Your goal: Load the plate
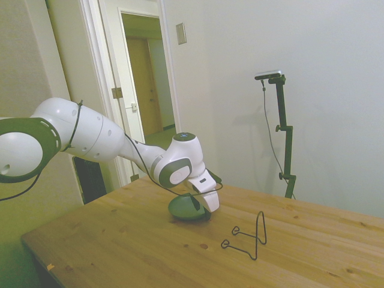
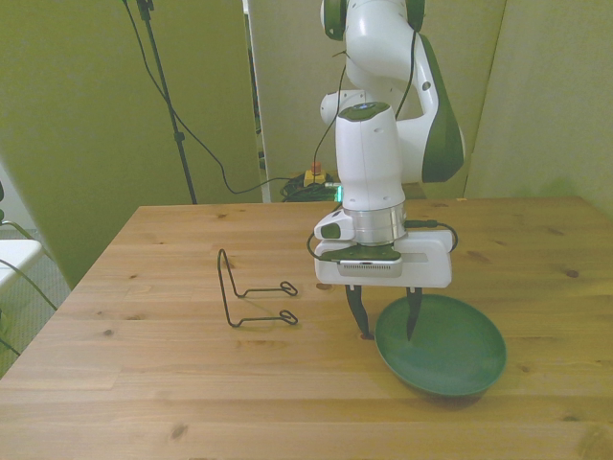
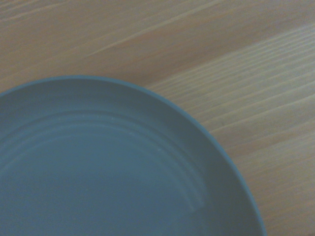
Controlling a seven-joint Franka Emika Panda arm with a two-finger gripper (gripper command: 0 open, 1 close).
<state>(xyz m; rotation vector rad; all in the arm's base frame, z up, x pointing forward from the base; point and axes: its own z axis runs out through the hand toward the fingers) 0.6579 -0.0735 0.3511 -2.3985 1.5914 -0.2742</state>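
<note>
The plate [image 2: 442,353], a round dark green dish with a low rim, lies flat on the wooden table [image 2: 144,383] toward the front view's right. My gripper [image 2: 384,316] points down at a slight tilt over the plate's edge and is open. One finger stands just outside the rim above the wood and the other inside the dish, so the rim runs between them. In the side view the plate [image 1: 181,208] sits partly hidden behind the gripper [image 1: 199,206]. The wrist view shows the plate [image 3: 108,172] from close by, with nothing on it.
A thin black wire stand [image 2: 251,292] stands on the table at the front view's left of the gripper, about a hand's width away; in the side view the wire stand [image 1: 249,237] is nearer the camera than the plate.
</note>
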